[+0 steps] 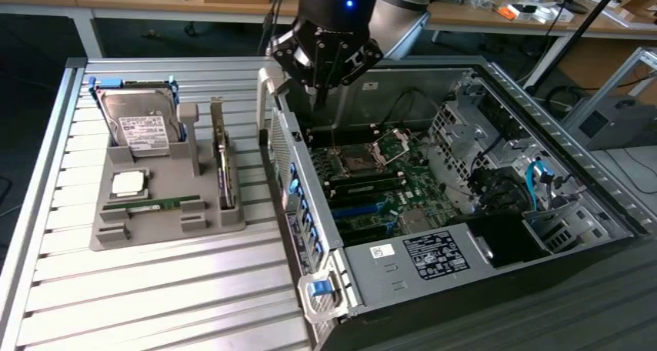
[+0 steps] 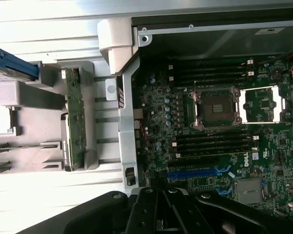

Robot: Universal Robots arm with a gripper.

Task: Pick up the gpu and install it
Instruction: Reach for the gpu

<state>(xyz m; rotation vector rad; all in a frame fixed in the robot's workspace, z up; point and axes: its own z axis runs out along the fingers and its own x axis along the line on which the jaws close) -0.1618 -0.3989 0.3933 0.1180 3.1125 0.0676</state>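
Note:
The gpu [image 1: 223,170] stands on its long edge in a slot at the right side of a grey holder [image 1: 113,232], its silver bracket pointing to the far end. In the wrist view the gpu [image 2: 76,122] appears as a narrow green strip seen from above. My gripper [image 1: 320,97] hangs over the rear wall of the open computer case [image 1: 575,205], to the exterior view's right of the gpu and well above it. Its fingers are shut with nothing between them. In the wrist view the gripper [image 2: 161,212] sits above the motherboard's [image 2: 210,136] edge.
The holder also carries a silver hard drive [image 1: 138,124], a CPU chip [image 1: 128,183] and a RAM stick [image 1: 154,205]. Inside the case lie an open CPU socket [image 2: 217,107] and a blue slot [image 2: 195,173]. The slatted table [image 1: 154,305] extends toward the front.

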